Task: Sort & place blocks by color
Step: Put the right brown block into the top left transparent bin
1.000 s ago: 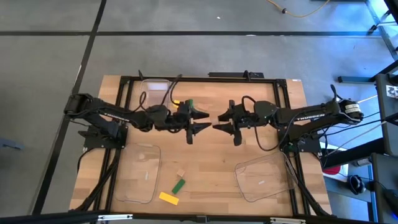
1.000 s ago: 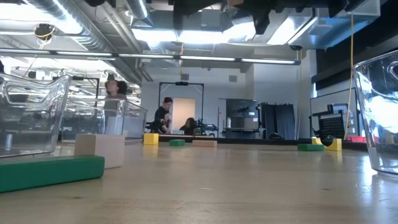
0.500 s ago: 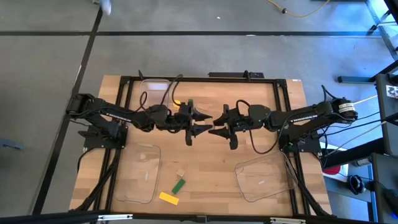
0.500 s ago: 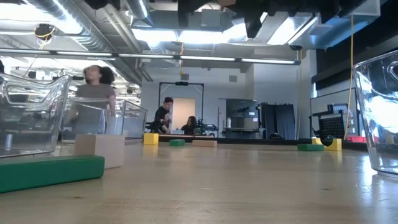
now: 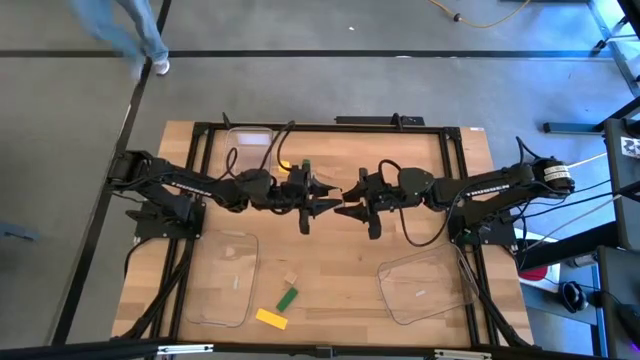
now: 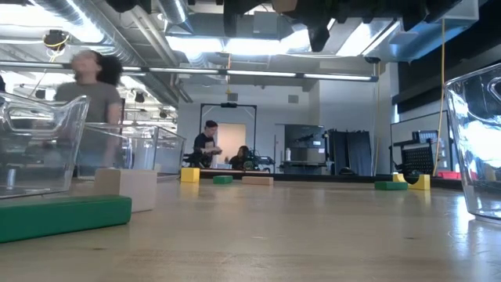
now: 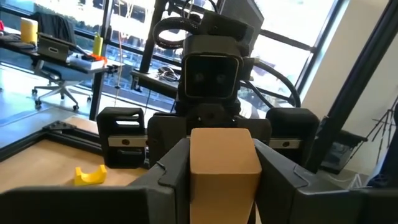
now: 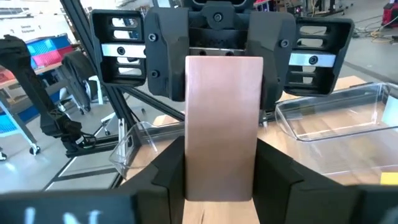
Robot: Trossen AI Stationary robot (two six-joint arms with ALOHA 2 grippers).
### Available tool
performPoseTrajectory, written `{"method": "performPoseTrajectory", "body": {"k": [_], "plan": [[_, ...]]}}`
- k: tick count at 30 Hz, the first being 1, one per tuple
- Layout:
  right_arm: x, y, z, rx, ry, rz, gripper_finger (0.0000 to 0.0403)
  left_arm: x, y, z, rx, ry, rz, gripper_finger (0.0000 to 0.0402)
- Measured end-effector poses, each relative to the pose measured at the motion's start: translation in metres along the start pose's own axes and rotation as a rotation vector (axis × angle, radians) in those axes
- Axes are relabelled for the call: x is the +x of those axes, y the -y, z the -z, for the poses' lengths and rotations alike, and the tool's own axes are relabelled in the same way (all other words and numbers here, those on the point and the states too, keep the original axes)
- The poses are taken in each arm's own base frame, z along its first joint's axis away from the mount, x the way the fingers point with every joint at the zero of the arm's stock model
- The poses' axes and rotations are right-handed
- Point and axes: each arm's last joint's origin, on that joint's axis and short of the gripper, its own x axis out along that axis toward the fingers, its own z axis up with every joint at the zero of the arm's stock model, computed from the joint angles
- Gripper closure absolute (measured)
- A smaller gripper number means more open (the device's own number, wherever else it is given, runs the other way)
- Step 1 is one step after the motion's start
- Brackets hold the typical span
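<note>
Tan block point(image 8: 224, 127) mid-air (above table centre) — left gripper point(image 5: 325, 195) and right gripper point(image 5: 349, 207) jaws both clamped on it.

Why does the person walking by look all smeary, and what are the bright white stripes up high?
Low view: the person is blurred by moving, while the green block up close stays sharp; the stripes are ceiling lights glaring. High view: the walker's legs smear too.

Floor point(image 5: 330, 85): grey, crossed by dark lines.
Ceiling point(image 6: 117, 39): exposed ducts, bright light panels.
Far room: doorway point(image 6: 227, 133), dark cabinets to the right.
Windows point(image 7: 124, 56): large, office chair point(image 7: 53, 74) nearby.
</note>
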Motion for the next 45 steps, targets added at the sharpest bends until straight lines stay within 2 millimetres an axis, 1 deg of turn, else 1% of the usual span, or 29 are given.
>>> {"method": "performPoseTrajectory", "body": {"k": [2,3,4,6,9,11,13,15,17,21,25,28,31,33,37,38,40,42,45], "plan": [[-0.001,0.0,-0.001,0.02,0.001,-0.001,0.0272,0.0,0.0,0.0,-0.012,0.0,0.0,0.0282],[-0.001,0.0,-0.001,0.034,0.002,-0.002,0.0263,0.0,0.0,0.0,-0.013,0.001,0.001,0.0282],[-0.001,-0.001,-0.001,0.047,0.002,-0.005,0.0247,-0.001,0.0,-0.002,-0.015,-0.003,0.004,0.0282],[-0.004,-0.002,-0.004,0.069,0.005,-0.014,0.0201,-0.005,0.0,-0.005,-0.008,-0.028,-0.002,0.0282],[-0.012,-0.004,-0.01,0.092,0.007,-0.01,0.0142,-0.015,-0.002,-0.016,0.026,-0.077,-0.029,0.0282],[-0.021,-0.004,-0.015,0.096,-0.009,-0.001,0.0117,-0.024,-0.003,-0.026,0.064,-0.102,-0.05,0.0282],[-0.032,-0.005,-0.019,0.1,-0.037,0.01,0.0105,-0.038,-0.004,-0.036,0.096,-0.157,-0.079,0.0282],[-0.044,-0.005,-0.019,0.108,-0.095,0.051,0.0103,-0.051,-0.006,-0.045,0.137,-0.193,-0.099,0.0282],[-0.056,-0.006,-0.019,0.112,-0.141,0.098,0.0106,-0.068,-0.008,-0.054,0.179,-0.258,-0.122,0.0282],[-0.075,-0.008,-0.02,0.151,-0.186,0.165,0.0118,-0.095,-0.009,-0.07,0.186,-0.28,-0.151,0.0282],[-0.088,-0.012,-0.027,0.144,-0.151,0.171,0.0122,-0.12,-0.006,-0.072,0.164,-0.22,-0.131,0.0282],[-0.092,-0.013,-0.031,0.122,-0.124,0.189,0.0122,-0.135,-0.007,-0.06,0.135,-0.211,-0.137,0.0282],[-0.094,-0.013,-0.033,0.119,-0.097,0.21,0.0122,-0.143,-0.007,-0.049,0.11,-0.212,-0.159,0.0282],[-0.094,-0.013,-0.034,0.118,-0.084,0.215,0.0122,-0.144,-0.007,-0.045,0.114,-0.215,-0.18,0.0282],[-0.094,-0.013,-0.035,0.12,-0.077,0.214,0.0122,-0.143,-0.009,-0.048,0.111,-0.204,-0.223,0.0282],[-0.094,-0.013,-0.035,0.12,-0.078,0.214,0.0122,-0.143,-0.01,-0.052,0.104,-0.207,-0.237,0.0282],[-0.094,-0.013,-0.035,0.122,-0.077,0.214,0.0122,-0.141,-0.014,-0.065,0.091,-0.216,-0.293,0.0282],[-0.094,-0.013,-0.035,0.129,-0.077,0.215,0.0122,-0.14,-0.023,-0.081,0.079,-0.254,-0.39,0.0282],[-0.094,-0.013,-0.035,0.146,-0.076,0.216,0.0122,-0.14,-0.041,-0.103,0.066,-0.363,-0.56,0.0282]]}}
